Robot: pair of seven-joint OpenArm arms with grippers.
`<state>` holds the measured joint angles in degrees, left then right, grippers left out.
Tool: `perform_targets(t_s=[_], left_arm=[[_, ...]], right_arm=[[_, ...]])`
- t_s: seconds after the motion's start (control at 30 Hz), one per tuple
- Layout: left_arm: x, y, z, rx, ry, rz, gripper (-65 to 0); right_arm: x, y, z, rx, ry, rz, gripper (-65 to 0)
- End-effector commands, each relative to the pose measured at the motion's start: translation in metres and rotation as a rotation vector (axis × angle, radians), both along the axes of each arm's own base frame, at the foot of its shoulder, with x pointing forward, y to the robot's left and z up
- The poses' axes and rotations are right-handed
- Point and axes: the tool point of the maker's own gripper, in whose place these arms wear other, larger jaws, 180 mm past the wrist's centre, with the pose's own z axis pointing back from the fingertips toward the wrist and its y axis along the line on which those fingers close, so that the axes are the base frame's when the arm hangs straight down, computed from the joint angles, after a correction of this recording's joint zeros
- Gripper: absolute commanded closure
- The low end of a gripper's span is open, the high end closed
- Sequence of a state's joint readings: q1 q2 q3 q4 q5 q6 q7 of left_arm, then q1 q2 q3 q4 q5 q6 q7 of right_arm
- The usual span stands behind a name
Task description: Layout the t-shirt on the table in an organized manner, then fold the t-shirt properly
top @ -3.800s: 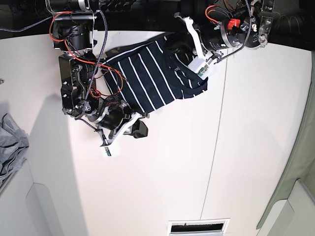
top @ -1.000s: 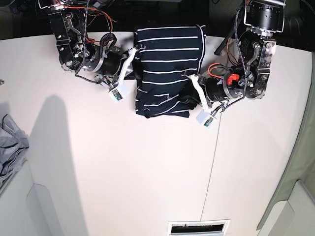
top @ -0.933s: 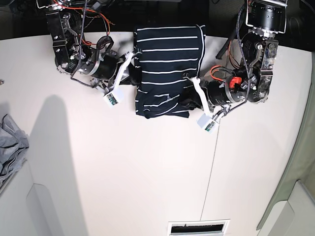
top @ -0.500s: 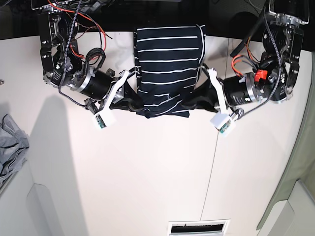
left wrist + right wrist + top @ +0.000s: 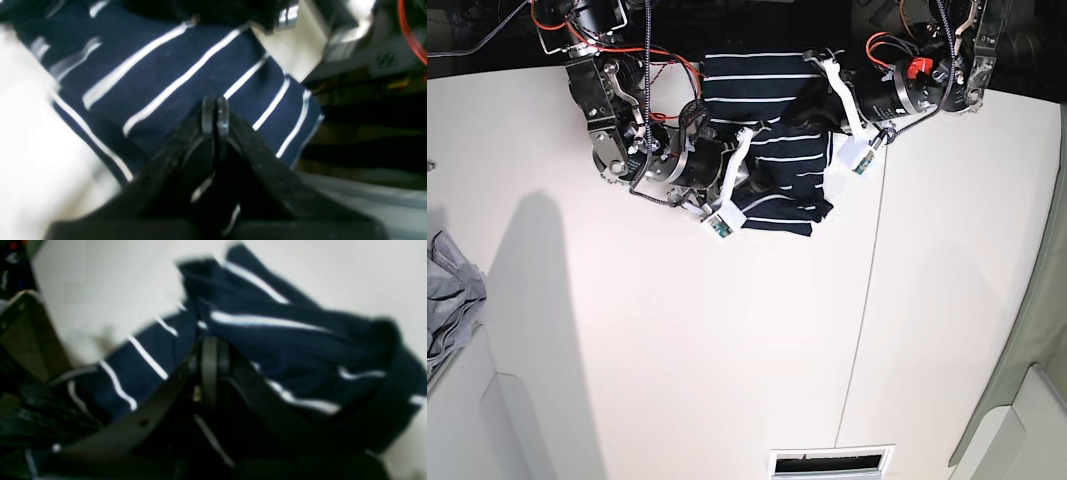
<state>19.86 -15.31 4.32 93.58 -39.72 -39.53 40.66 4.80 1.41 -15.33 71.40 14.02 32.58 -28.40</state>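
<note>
The dark navy t-shirt [image 5: 783, 204] with thin white stripes lies bunched at the far middle of the white table [image 5: 677, 350], its top reaching the far edge. My right gripper [image 5: 750, 168], on the base view's left, is shut on the t-shirt's left part. In the right wrist view the shut right gripper [image 5: 211, 351] pinches crumpled t-shirt [image 5: 283, 336] fabric. My left gripper [image 5: 813, 108] comes in from the base view's right, shut on the shirt's upper right. In the left wrist view the left gripper [image 5: 215, 113] pinches cloth over the flat t-shirt [image 5: 160, 66].
A plain grey cloth [image 5: 447, 300] lies at the table's left edge. A thin dark seam [image 5: 862, 300] runs down the table right of centre. A vent slot [image 5: 830, 462] sits at the near edge. Arm bases and wiring crowd the far edge.
Both grippers have moved inward and toward the far edge, dragging the shirt's lower corners up over its middle. The shirt has gone from a flat hanging panel to a bunched fold.
</note>
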Motion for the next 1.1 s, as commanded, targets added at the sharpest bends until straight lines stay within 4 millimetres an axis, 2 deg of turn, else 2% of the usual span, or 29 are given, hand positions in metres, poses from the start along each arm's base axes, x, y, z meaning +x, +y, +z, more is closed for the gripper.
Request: perform_targets(t_s=[0.0,0.1,0.17,0.3,0.47,0.6,0.77,0.97,1.07], left_arm=[[0.006,0.003,-0.004,0.003,-0.003,0.006,0.0],[0.022,0.009,-0.028,0.030,0.045,0.031,0.0],[0.041,0.013,-0.034,0.031,0.051,0.050,0.0],[0.078,0.020,-0.031,0.038,0.025,0.069,0.0],[0.110,0.026,-0.024,0.062,0.003,0.068,0.0],[0.116,0.023,-0.017,0.041,0.001,0.068,0.0],[0.110,0.014,-0.010,-0.033,0.049,0.063,0.0],[0.110,0.005,0.014,-0.060,0.020,0.010,0.0],[0.107,0.009,0.030,-0.064,-0.027,-0.005,0.0]], right_arm=[[0.007,0.001,0.000,-0.001,-0.014,0.001,0.0],[0.012,-0.005,-0.016,-0.021,0.015,-0.010,0.0],[0.020,-0.008,-0.020,-0.033,0.022,-0.012,0.0],[0.038,-0.009,-0.009,-0.034,-0.014,-0.013,0.0],[0.068,-0.006,0.012,-0.026,-0.081,-0.015,0.0],[0.085,-0.006,0.025,-0.025,-0.121,-0.017,0.0],[0.086,-0.006,0.027,-0.024,-0.124,-0.018,0.0],[0.088,-0.004,0.037,-0.034,-0.145,-0.003,0.0],[0.087,-0.002,0.054,-0.026,-0.165,0.011,0.0]])
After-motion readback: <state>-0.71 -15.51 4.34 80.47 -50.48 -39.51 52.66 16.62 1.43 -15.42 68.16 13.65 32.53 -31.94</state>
